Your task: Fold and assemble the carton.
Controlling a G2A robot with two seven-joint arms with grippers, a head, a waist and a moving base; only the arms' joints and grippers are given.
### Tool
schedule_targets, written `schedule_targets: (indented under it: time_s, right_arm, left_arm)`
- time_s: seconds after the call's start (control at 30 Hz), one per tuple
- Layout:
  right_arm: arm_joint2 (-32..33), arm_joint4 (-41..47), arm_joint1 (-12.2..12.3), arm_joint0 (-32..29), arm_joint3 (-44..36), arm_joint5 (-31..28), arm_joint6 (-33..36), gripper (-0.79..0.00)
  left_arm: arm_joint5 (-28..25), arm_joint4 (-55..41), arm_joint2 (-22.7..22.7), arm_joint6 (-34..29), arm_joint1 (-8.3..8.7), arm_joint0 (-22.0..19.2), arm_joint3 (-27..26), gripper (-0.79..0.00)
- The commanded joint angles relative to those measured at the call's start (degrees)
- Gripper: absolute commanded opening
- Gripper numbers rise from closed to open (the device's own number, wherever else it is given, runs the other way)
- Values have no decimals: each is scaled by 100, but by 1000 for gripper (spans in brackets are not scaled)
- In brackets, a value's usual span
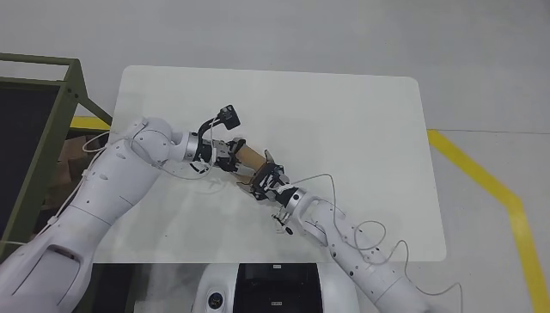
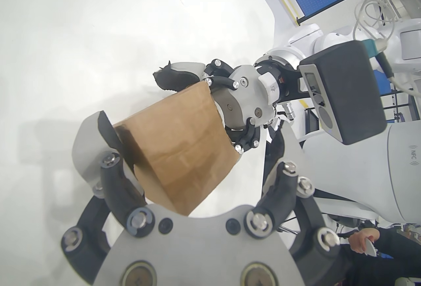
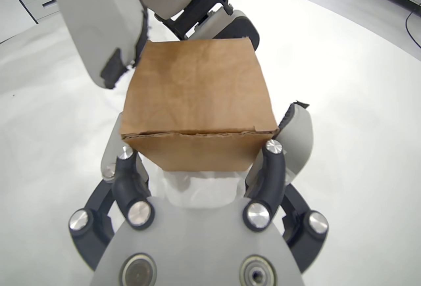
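- The white table [image 1: 344, 107] carries the work in its near-left part, close in front of the robot.
- Nearest the robot is the right gripper [image 3: 204, 132]. Its fingers [image 3: 297, 129] sit on either side of the carton's near end, open across its width.
- The carton [image 3: 197, 86] lies straight ahead of that gripper. It is a brown box whose long axis runs away toward the other arm, and a raw folded edge crosses its near end. I cannot tell whether it rests on the table or hangs just above it.
- Beyond it, the left gripper [image 2: 190, 132] faces the far end with its fingers spread. One pad [image 2: 107, 132] lies against a carton face, and the other finger stands clear with a gap.
- The carton is thus spanned end to end, with the two grippers facing each other along its long axis. The right one has no hold yet, and the left only brackets it.
- As a judgement, the next move likely turns on the left gripper closing or pushing along that axis against the right gripper. A push off that line could twist the box out.
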Motion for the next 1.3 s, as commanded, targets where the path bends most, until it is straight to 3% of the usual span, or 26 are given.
schedule_targets:
  time_s: [0.0,0.3,0.37,0.4,0.43,0.77,1.03,1.2,1.27]
  right_arm:
    - [-2,1,-2,1,6,9,-13,-99]
    - [-5,5,-5,8,0,1,-33,-129]
    - [1,10,-4,7,-1,-7,-35,-166]
    - [3,15,-4,8,-1,-5,-43,-243]
    - [3,12,-4,8,1,-4,-49,-271]
    - [21,-16,5,-13,-28,8,-78,-252]
    - [171,-151,85,-213,-410,37,-308,-292]
    - [437,-323,224,-532,-986,-102,-349,-406]
    - [532,-410,274,-655,-1198,-133,-279,-406]
  left_arm:
    - [-10,-11,19,10,7,-10,4,0]
    - [-28,-54,94,28,33,-58,11,0]
    - [-33,-65,97,33,40,-68,10,0]
    - [-29,-76,95,29,45,-70,4,0]
    - [-28,-84,89,28,50,-72,0,0]
    - [-8,-133,17,71,98,-40,-65,0]
    - [-57,-149,-573,424,280,195,-91,0]
    - [-170,-219,-1116,576,463,558,-202,0]
    - [-179,-224,-1266,568,521,704,-306,0]
